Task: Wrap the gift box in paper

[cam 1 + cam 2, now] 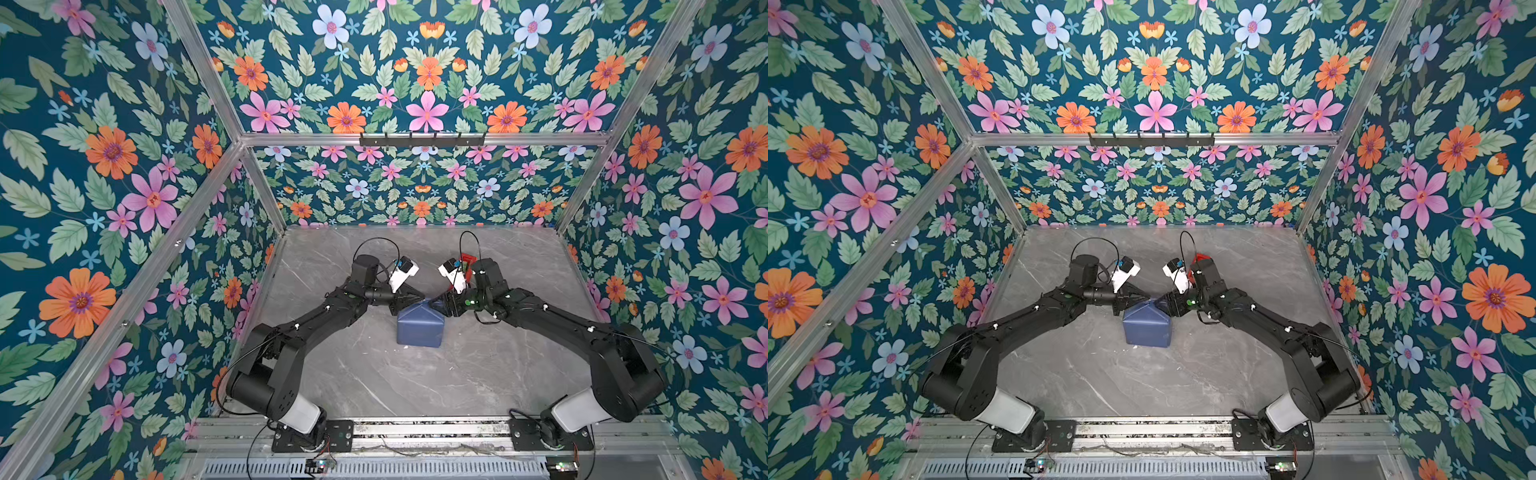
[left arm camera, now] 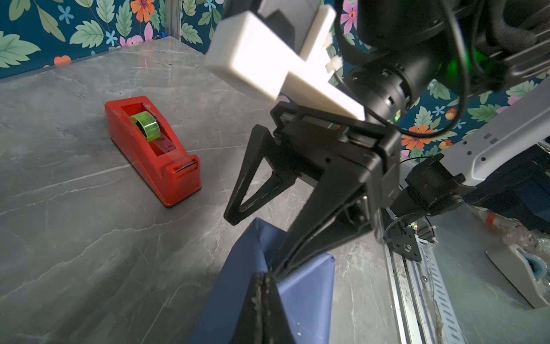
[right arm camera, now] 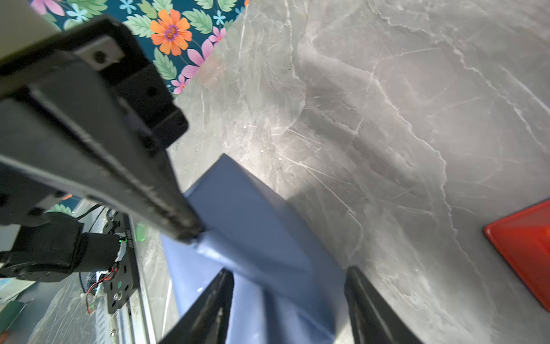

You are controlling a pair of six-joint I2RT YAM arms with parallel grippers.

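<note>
1. Both top views are showing the paper standing mid-surface as a wrapped block.
2. The left jaws are pressing together at its far-end fold.
3. The right jaws are standing apart, straddling that fold.

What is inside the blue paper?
Only the paper shows, folded into a box shape on the table. Whatever it wraps is fully covered, so no box can be seen.

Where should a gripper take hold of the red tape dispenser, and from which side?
Probably across the two long flat sides of the tape dispenser, near its middle, coming down from above: the body is narrow and stands upright on the table.
</note>
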